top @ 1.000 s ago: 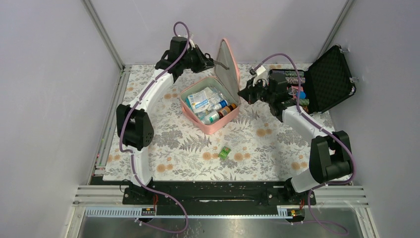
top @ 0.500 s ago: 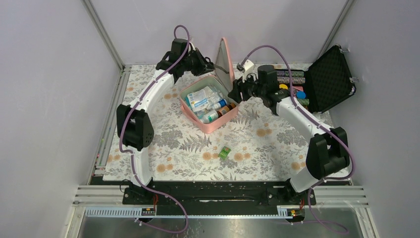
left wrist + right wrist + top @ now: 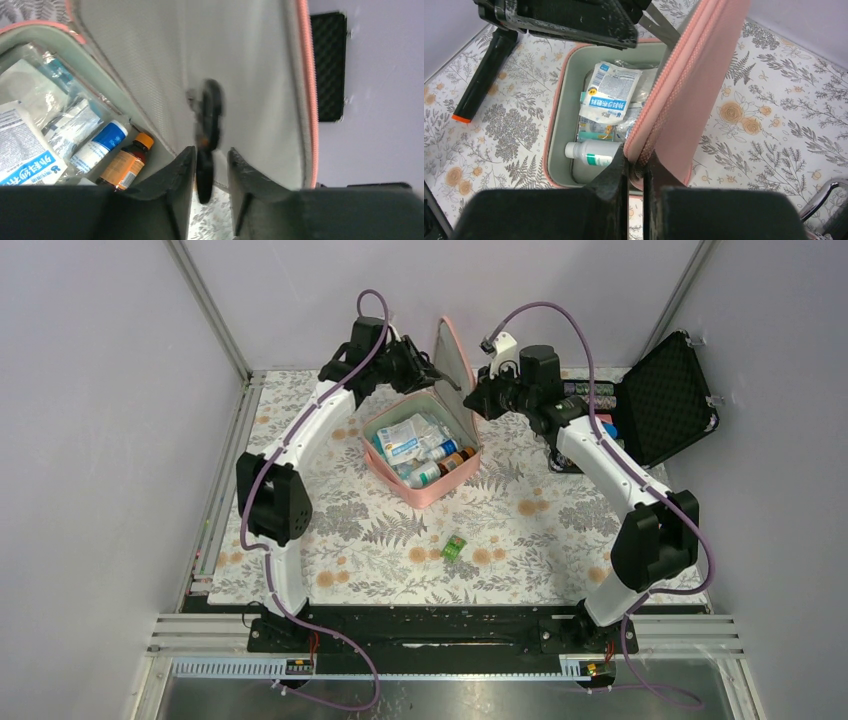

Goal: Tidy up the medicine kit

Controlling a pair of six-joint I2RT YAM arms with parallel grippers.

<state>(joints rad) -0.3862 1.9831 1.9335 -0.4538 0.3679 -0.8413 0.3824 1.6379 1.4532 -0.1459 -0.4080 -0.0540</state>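
Observation:
The pink medicine kit (image 3: pixel 432 490) sits open at mid-table with its lid (image 3: pixel 456 360) upright. It holds sachets (image 3: pixel 606 97) and bottles: white (image 3: pixel 591 152), blue-capped (image 3: pixel 100 145) and amber (image 3: pixel 125 162). My right gripper (image 3: pixel 636 160) is shut on the lid's pink zipper rim (image 3: pixel 684 85), reaching from the right (image 3: pixel 472 402). My left gripper (image 3: pixel 210 152) is at the lid's grey inner lining (image 3: pixel 250 75), on its left side (image 3: pixel 432 368). Its jaws stand a little apart around a pair of black-handled scissors (image 3: pixel 207 115), blades towards the lining.
A black foam-lined case (image 3: pixel 665 395) stands open at the back right with colourful chips (image 3: pixel 590 390). A small green packet (image 3: pixel 455 547) lies on the floral mat in front of the kit. A black stick with an orange end (image 3: pixel 481 80) lies left of the kit.
My right arm rose a little at the lid's rim. My left gripper shifted slightly right, closer to the lid's inner side.

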